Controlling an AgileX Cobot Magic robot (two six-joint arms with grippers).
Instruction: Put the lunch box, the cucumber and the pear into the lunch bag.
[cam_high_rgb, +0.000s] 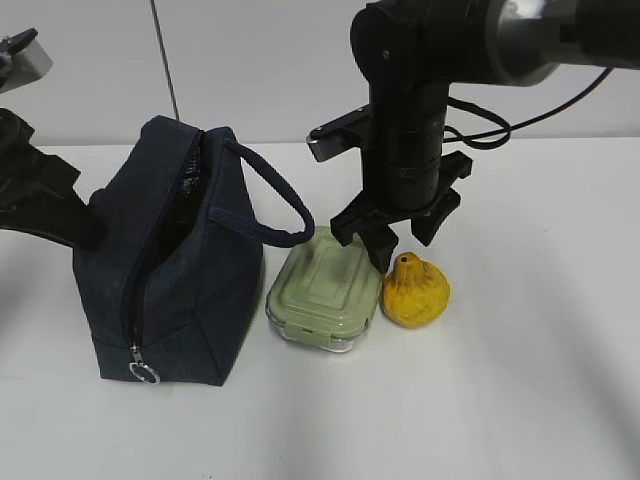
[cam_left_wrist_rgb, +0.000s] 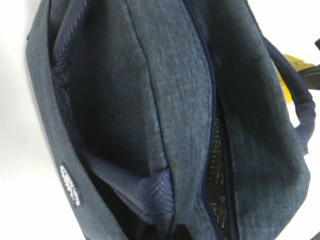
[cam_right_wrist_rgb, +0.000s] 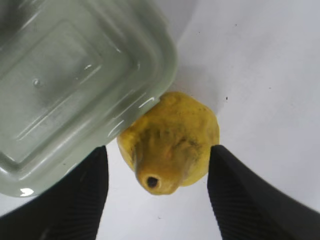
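Observation:
The navy lunch bag (cam_high_rgb: 175, 265) stands at the left with its top zipper open. In the left wrist view the lunch bag (cam_left_wrist_rgb: 170, 100) fills the frame, and one handle (cam_left_wrist_rgb: 150, 192) runs down to where my left gripper's jaws sit, out of sight. My left gripper (cam_high_rgb: 62, 218) presses against the bag's left side, shut on that handle. The sage-lidded lunch box (cam_high_rgb: 325, 290) lies right of the bag, with the yellow pear (cam_high_rgb: 415, 292) touching it. My right gripper (cam_high_rgb: 402, 240) hangs open just above the pear (cam_right_wrist_rgb: 170, 145), one finger on either side. The cucumber is out of view.
A silver ring pull (cam_high_rgb: 143, 373) hangs at the bag's near end. The bag's other handle (cam_high_rgb: 275, 205) loops out toward the lunch box (cam_right_wrist_rgb: 75, 90). White tabletop (cam_high_rgb: 520, 380) lies to the right and front.

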